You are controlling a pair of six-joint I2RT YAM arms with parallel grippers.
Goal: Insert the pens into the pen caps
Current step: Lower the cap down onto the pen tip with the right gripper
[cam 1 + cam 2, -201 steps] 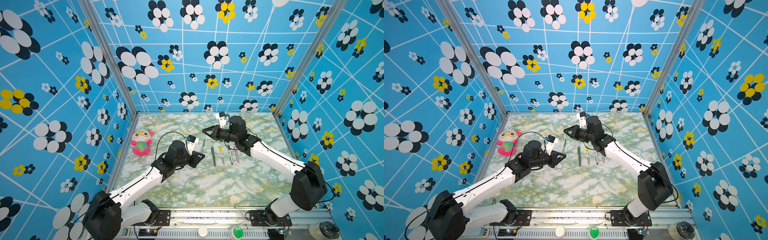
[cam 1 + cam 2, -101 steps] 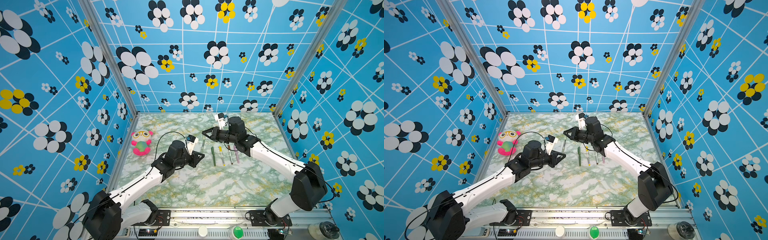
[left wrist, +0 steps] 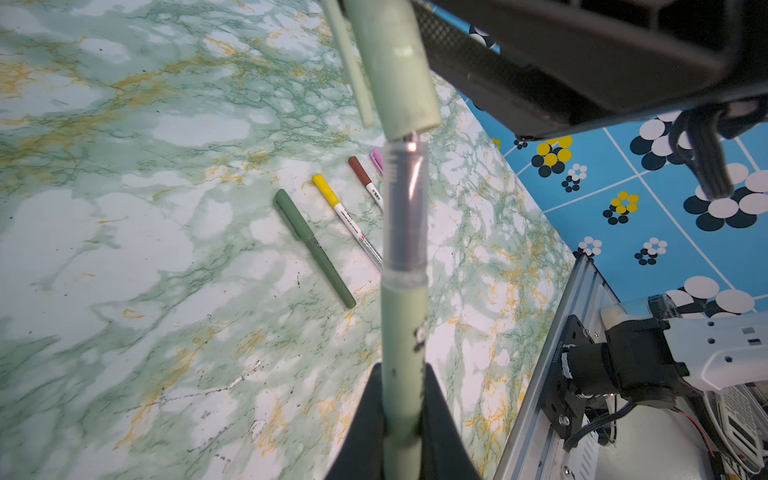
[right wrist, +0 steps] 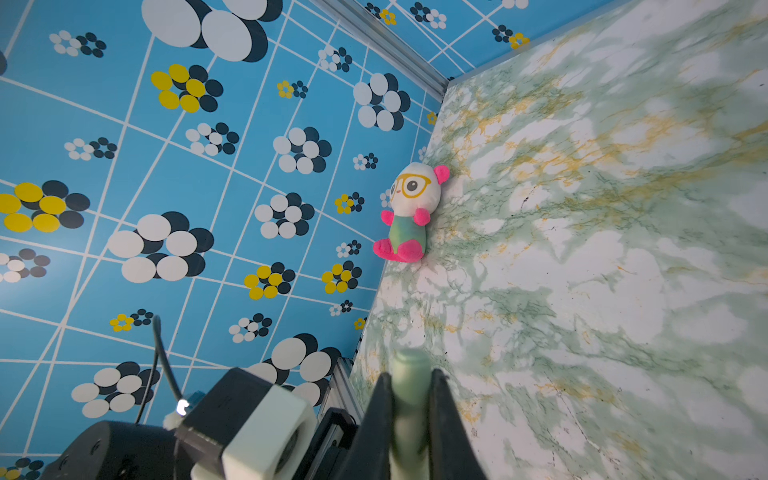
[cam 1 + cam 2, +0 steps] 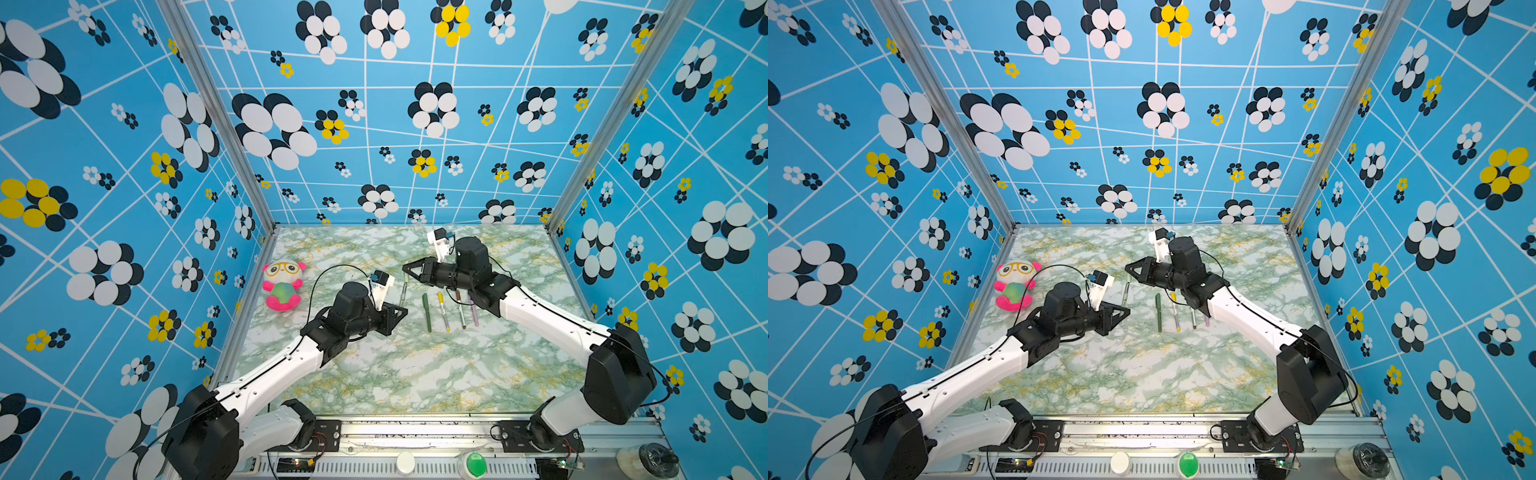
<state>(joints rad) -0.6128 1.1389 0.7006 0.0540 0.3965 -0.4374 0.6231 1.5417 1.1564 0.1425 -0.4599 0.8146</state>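
Observation:
My left gripper (image 3: 403, 374) is shut on the pale green pen (image 3: 405, 316), whose clear grey front points away from the jaws. The pen's tip sits at the open mouth of the pale green cap (image 3: 390, 62). My right gripper (image 4: 409, 378) is shut on that cap (image 4: 409, 370). In both top views the two grippers (image 5: 405, 311) (image 5: 405, 268) face each other with the pen (image 5: 403, 289) between them, well above the table. To their right lie a dark green pen (image 5: 427, 312), a yellow-ended pen (image 5: 443, 311), a brown-ended pen (image 5: 459, 309) and a pink pen (image 5: 473, 311).
A pink and white plush toy (image 5: 283, 286) sits by the left wall. Blue flowered walls close in the marble-patterned table (image 5: 415, 374) on three sides. A metal rail (image 5: 415, 432) with the arm bases runs along the front edge.
My right gripper has come slightly nearer to the left gripper with the cap. The left arm and the pens on the table have not moved.

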